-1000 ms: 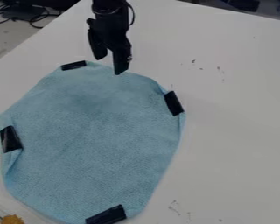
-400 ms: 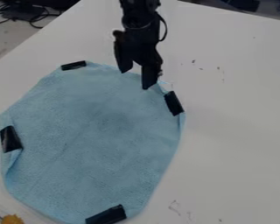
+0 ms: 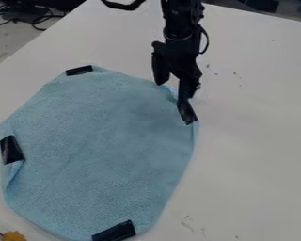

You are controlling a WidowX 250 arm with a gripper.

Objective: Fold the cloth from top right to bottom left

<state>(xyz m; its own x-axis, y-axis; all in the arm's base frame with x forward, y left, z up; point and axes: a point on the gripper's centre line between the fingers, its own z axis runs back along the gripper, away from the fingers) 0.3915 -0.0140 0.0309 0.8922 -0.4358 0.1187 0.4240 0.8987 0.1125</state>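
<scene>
The black gripper (image 3: pixel 173 92) hangs over the cloth's upper right edge, its two fingers spread apart with nothing held between them. Its right fingertip overlaps the top of the black patch at that edge; whether they touch I cannot tell. The light blue cloth (image 3: pixel 103 146) lies spread out on the white table, with black patches at its top left, right, left and bottom edges. Small folds show in the cloth beside the left and right patches.
The white table (image 3: pixel 253 141) extends to the right of the cloth and bears small dark marks. An orange-yellow object (image 3: pixel 13 236) sits at the bottom left corner. Dark cables (image 3: pixel 36 19) lie beyond the table at the upper left.
The gripper has moved right and somewhat down, from above the cloth's top edge to the right patch. The cloth has stayed in place.
</scene>
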